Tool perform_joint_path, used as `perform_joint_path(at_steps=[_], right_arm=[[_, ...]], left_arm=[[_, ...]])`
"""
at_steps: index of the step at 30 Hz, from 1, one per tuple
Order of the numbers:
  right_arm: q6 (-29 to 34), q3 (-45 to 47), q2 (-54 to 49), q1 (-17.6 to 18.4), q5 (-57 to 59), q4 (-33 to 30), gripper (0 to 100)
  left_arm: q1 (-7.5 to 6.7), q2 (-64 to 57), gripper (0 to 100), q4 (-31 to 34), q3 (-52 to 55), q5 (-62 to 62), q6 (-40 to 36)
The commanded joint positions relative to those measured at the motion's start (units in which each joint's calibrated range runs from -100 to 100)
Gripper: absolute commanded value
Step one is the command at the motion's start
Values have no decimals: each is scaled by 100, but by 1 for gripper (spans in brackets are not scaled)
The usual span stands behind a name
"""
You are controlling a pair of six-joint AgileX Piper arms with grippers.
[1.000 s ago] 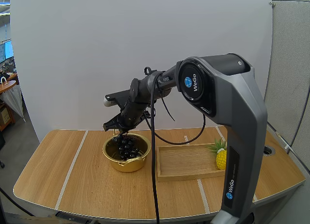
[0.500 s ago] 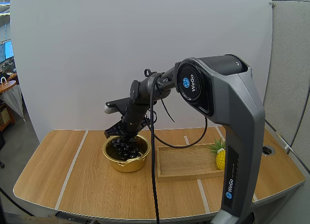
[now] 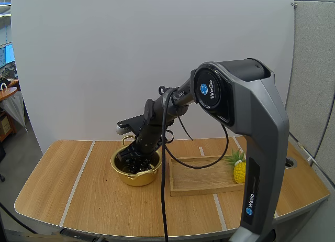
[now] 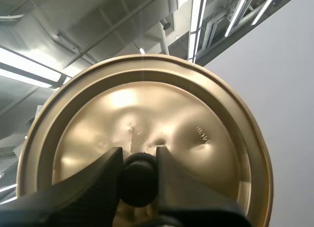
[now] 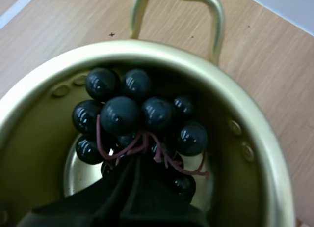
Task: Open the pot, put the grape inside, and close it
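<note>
A gold pot [image 3: 136,171] stands open on the table, left of the wooden tray. My right gripper [image 3: 135,158] reaches down into it, shut on the stem of a bunch of dark grapes [image 5: 140,121] that hangs inside the pot [image 5: 245,138], close to its floor. In the left wrist view my left gripper [image 4: 139,175] is shut on the black knob [image 4: 139,180] of the gold lid [image 4: 147,133], held up away from the table.
A wooden tray [image 3: 204,174] lies right of the pot. A small yellow pineapple [image 3: 238,168] stands at the tray's right end. Bare tabletop stretches to the left and front of the pot.
My right gripper has come down with the grapes, from just above the pot's rim to well inside the pot.
</note>
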Motion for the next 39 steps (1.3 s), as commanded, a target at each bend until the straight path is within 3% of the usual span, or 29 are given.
perform_joint_path(at_steps=[1, 8, 14, 25, 33, 39], right_arm=[[-39, 95, 79, 63, 749, 29, 0], [-39, 152, -141, 63, 1726, -53, 0], [-8, 358, -736, 63, 1628, -53, 0], [75, 209, -1869, 63, 645, -21, 0], [75, 151, -1789, 63, -529, -21, 0], [75, 107, -1178, 63, -1166, -21, 0]], left_arm=[[-14, -18, 0, 39, -43, -294, -57], [-14, -18, 0, 39, -43, -294, -57], [-14, -18, 0, 39, -43, -294, -57], [-14, -18, 0, 39, -43, -294, -57], [-14, -18, 0, 39, -43, -294, -57], [-14, -18, 0, 39, -43, -294, -57]])
